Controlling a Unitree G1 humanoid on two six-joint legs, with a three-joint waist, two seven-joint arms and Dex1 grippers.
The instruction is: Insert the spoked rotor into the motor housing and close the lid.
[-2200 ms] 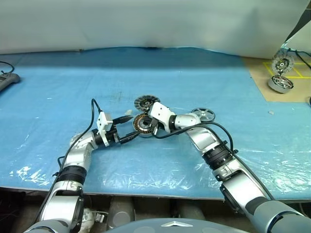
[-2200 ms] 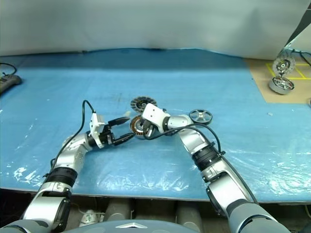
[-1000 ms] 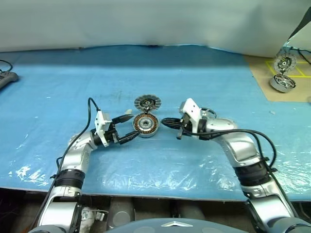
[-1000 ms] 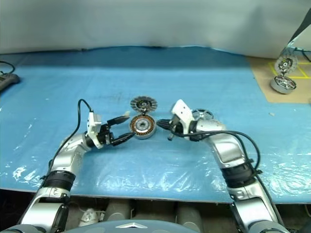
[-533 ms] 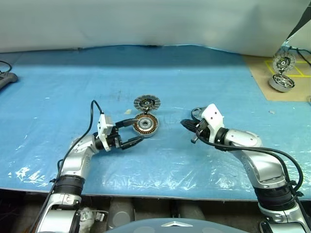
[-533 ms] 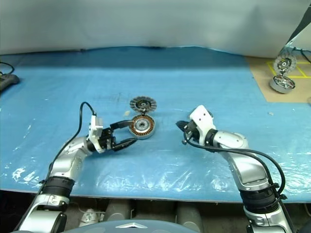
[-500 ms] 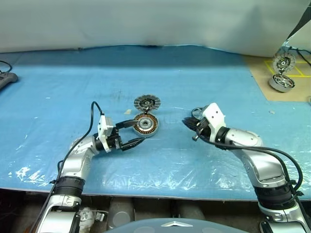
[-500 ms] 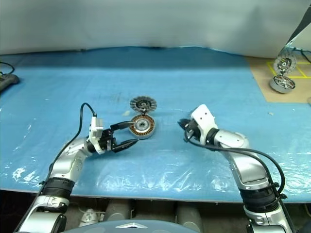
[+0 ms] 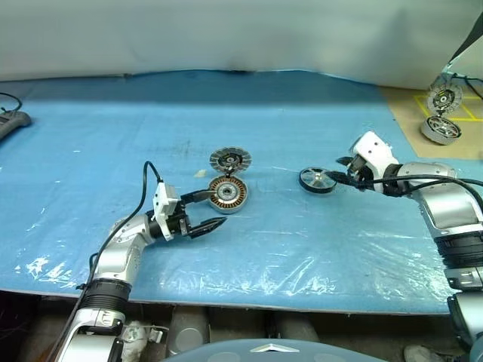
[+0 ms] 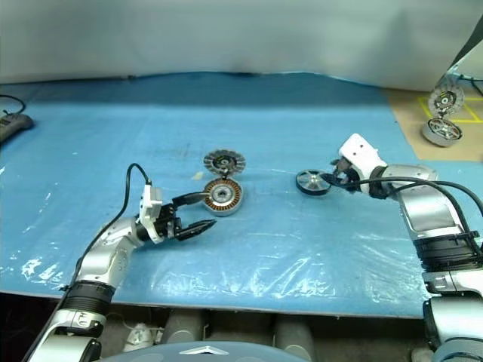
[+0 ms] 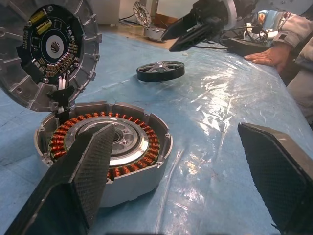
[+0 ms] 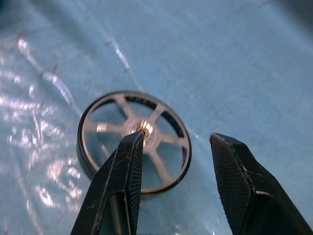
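Note:
The motor housing (image 9: 226, 194), with copper coils around a silver hub, lies at the table's middle, and its finned lid (image 9: 229, 159) stands hinged open behind it. My left gripper (image 9: 207, 210) is open just left of the housing and holds nothing; in the left wrist view one finger (image 11: 83, 181) is in front of the housing (image 11: 127, 147). The spoked rotor (image 9: 317, 179) lies flat on the blue sheet to the right. My right gripper (image 9: 342, 173) hovers at the rotor's right side, open and empty, with the rotor (image 12: 161, 147) seen beyond its fingertips.
One other motor sits on a brown board at the far right. A black device (image 9: 11, 122) lies at the far left edge. A person's hand (image 11: 266, 51) rests on the table beyond the rotor. Crinkled plastic sheet (image 9: 287, 256) covers the table.
My right arm has swung right, away from the housing and over to the rotor, and its jaws have opened. The left gripper has stayed open beside the housing.

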